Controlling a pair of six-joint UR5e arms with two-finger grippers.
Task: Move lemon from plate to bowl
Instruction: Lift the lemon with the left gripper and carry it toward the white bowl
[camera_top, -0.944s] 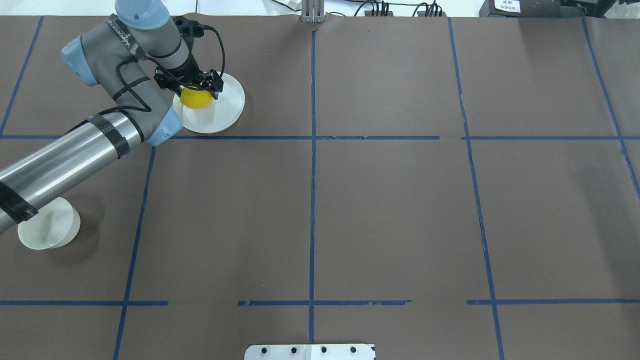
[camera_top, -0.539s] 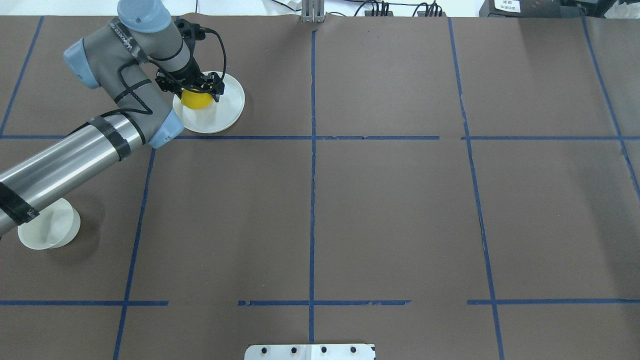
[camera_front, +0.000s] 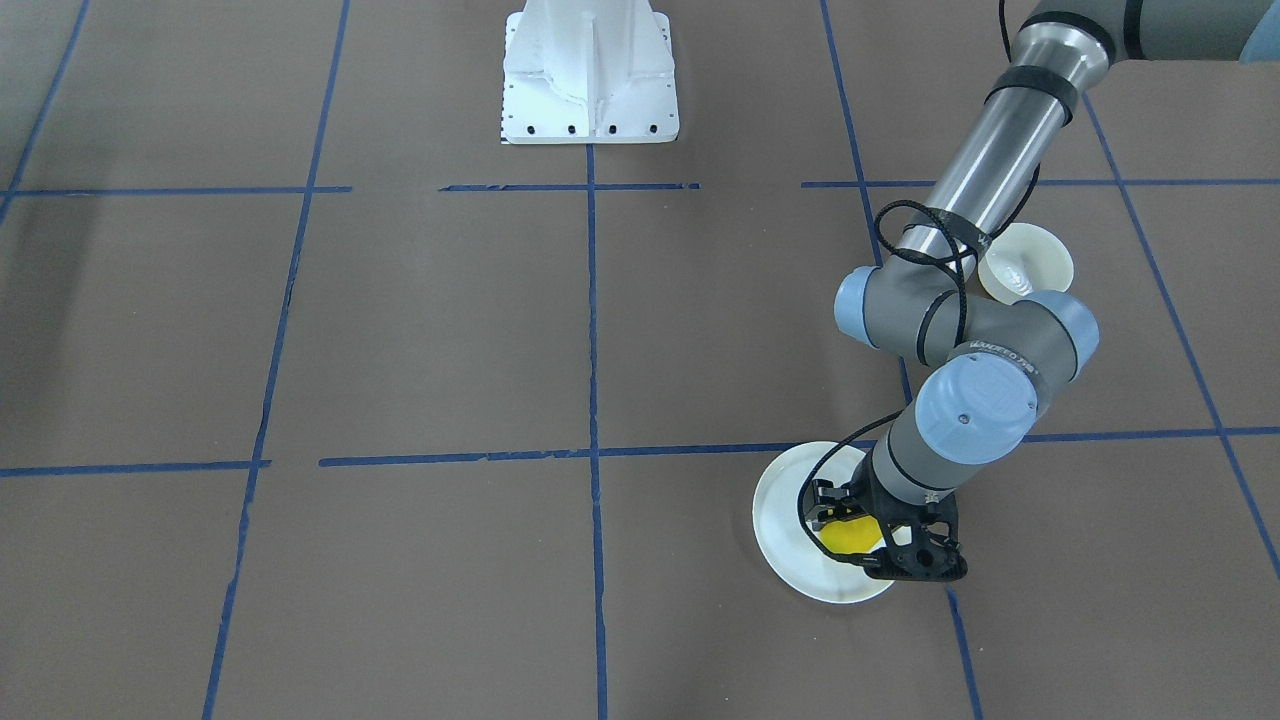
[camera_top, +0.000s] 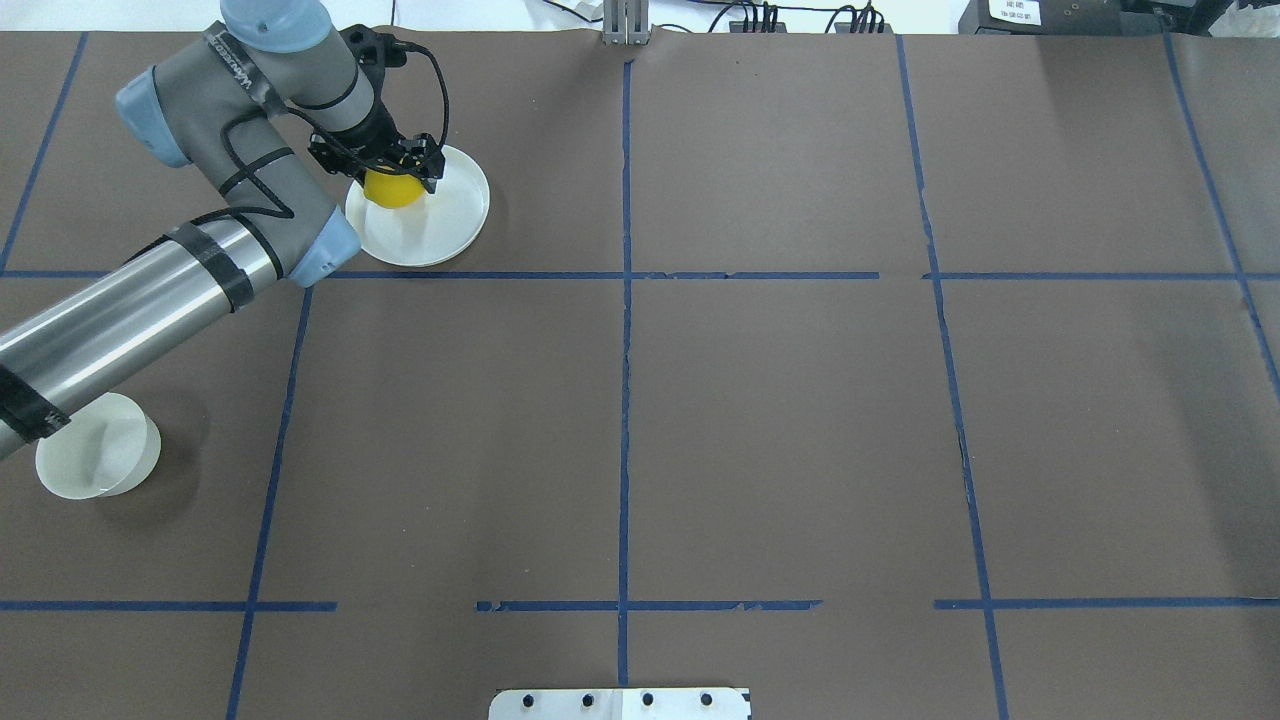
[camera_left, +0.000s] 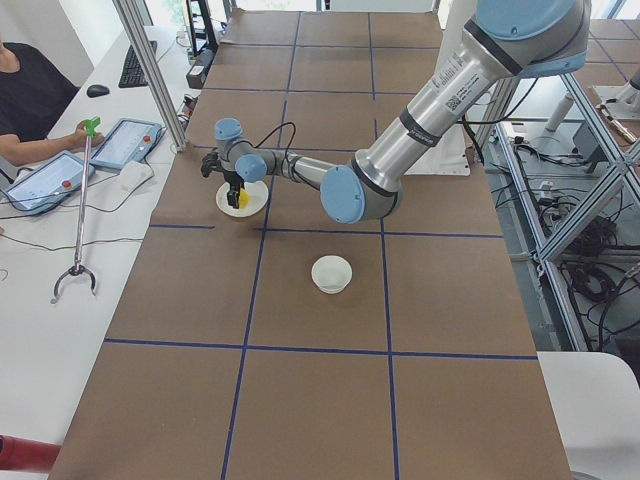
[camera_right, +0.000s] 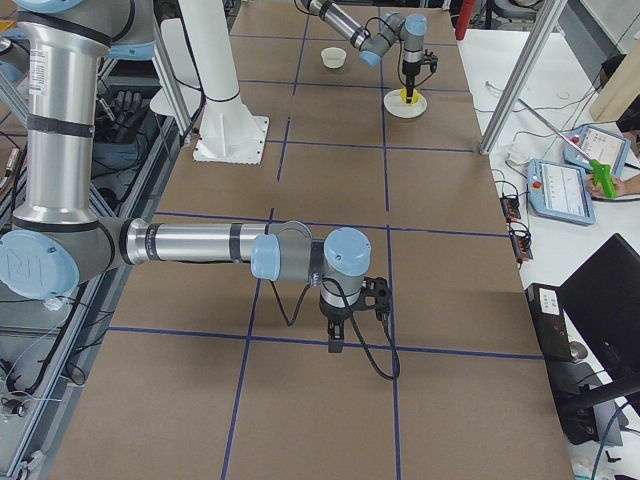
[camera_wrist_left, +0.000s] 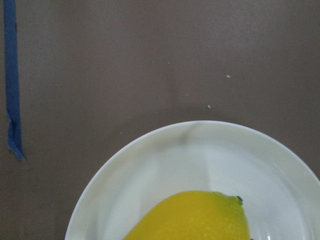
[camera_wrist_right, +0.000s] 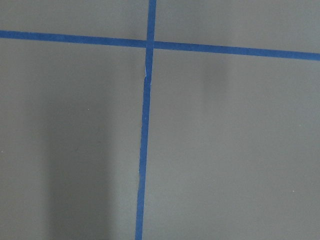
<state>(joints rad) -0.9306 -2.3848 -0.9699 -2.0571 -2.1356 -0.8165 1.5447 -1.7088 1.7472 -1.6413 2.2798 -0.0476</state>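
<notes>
Brown worktop (camera_top: 760, 400); my left tool (camera_top: 392, 178) grips the lemon (camera_top: 392, 191) over the plate (camera_top: 452, 218), bowl (camera_top: 95, 462) well apart; only the wrist view shows the green tip (camera_wrist_left: 239, 199); right tool (camera_right: 334, 346), open or closed I cannot tell.

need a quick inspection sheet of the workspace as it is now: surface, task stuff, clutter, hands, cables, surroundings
surface: table covered in brown paper with a blue tape grid.
job's things: lemon sits between the fingers over the plate; cannot tell whether it is lifted clear. bowl is empty, apart from the plate, partly under the left arm.
clutter: nothing seen.
hands: left hand shut on the lemon. right hand points down at bare table; open or shut cannot be told.
cables: black cable loops from the left wrist to the hand.
surroundings: operator with tablets at a side bench; white robot base.
</notes>
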